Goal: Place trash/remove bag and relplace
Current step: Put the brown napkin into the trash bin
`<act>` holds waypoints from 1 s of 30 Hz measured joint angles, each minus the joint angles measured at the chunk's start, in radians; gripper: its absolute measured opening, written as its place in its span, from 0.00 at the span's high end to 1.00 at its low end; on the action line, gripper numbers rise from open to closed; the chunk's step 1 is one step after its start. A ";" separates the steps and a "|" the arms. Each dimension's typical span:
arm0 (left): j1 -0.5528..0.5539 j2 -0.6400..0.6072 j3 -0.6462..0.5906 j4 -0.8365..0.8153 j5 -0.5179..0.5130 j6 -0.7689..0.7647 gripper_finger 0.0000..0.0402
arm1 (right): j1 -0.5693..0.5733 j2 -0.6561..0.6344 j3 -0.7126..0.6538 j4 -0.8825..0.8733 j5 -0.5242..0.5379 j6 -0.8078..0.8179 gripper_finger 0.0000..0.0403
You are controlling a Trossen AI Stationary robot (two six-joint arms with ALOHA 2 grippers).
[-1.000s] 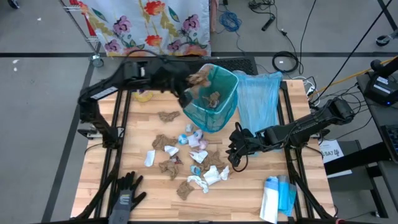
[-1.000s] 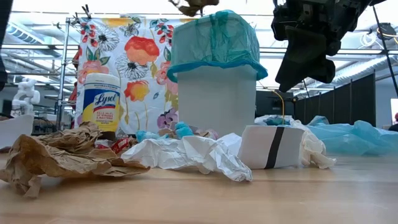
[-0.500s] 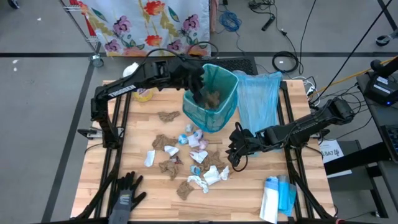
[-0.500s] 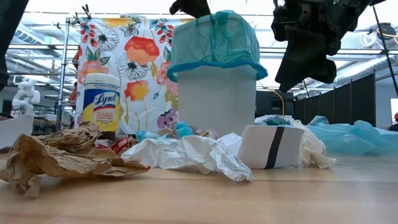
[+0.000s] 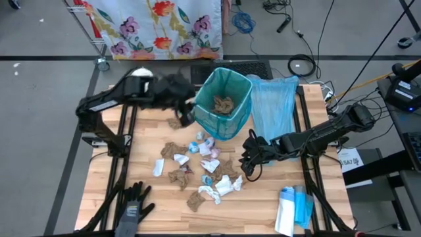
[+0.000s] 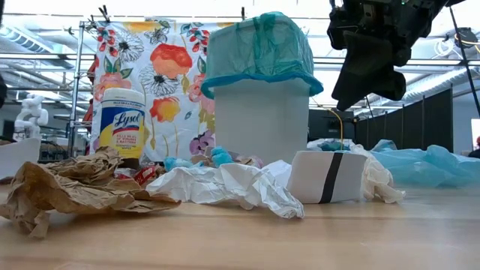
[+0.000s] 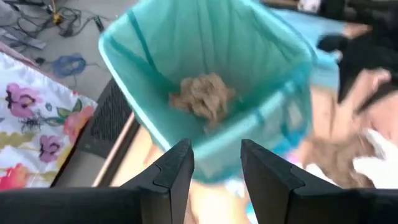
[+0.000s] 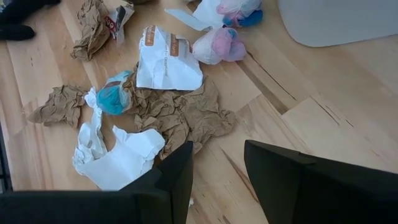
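My left gripper (image 7: 214,165) hangs just beside the rim of the bin (image 5: 225,105), on its left side, fingers parted with nothing between them. Past my fingertips (image 7: 177,163) I look down into the teal bag (image 7: 205,68) lining the bin, where a brown paper wad (image 7: 202,96) lies at the bottom. My right gripper (image 8: 217,165) hovers over the table (image 5: 158,210) at the right edge of the scattered trash (image 5: 200,164), jaws apart and empty, above a crumpled brown sheet (image 8: 180,115) and white tissues (image 8: 118,155). The trash lies spread on the wood in front of the bin: brown wads, white scraps, bits of blue and pink. A spare blue bag (image 5: 273,105) lies flat just right of the bin. A black glove (image 5: 131,204) rests near the table's front left corner, and a wipes canister (image 6: 122,124) stands at the back left.
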 joint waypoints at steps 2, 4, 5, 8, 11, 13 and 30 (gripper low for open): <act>-0.034 -0.042 -0.047 0.005 -0.022 -0.048 0.65 | 0.003 0.000 0.000 0.004 0.000 0.000 0.67; -0.062 -0.098 -0.119 -0.007 -0.044 -0.097 0.65 | 0.005 0.000 0.000 0.004 0.000 0.000 0.67; -0.072 -0.125 -0.159 0.002 -0.056 -0.117 0.66 | 0.005 0.000 0.000 0.004 0.000 0.000 0.67; -0.093 -0.226 -0.312 0.028 -0.067 -0.191 0.66 | 0.005 0.000 0.000 0.009 0.000 -0.001 0.67; -0.096 -0.320 -0.502 0.108 -0.070 -0.253 0.66 | 0.005 0.000 0.000 0.013 0.002 -0.001 0.67; -0.089 -0.385 -0.636 0.179 -0.071 -0.299 0.66 | 0.005 0.000 0.000 0.021 0.004 -0.005 0.67; 0.263 -0.438 -1.298 0.751 0.219 -0.351 0.66 | 0.003 0.000 0.000 0.034 0.005 -0.027 0.67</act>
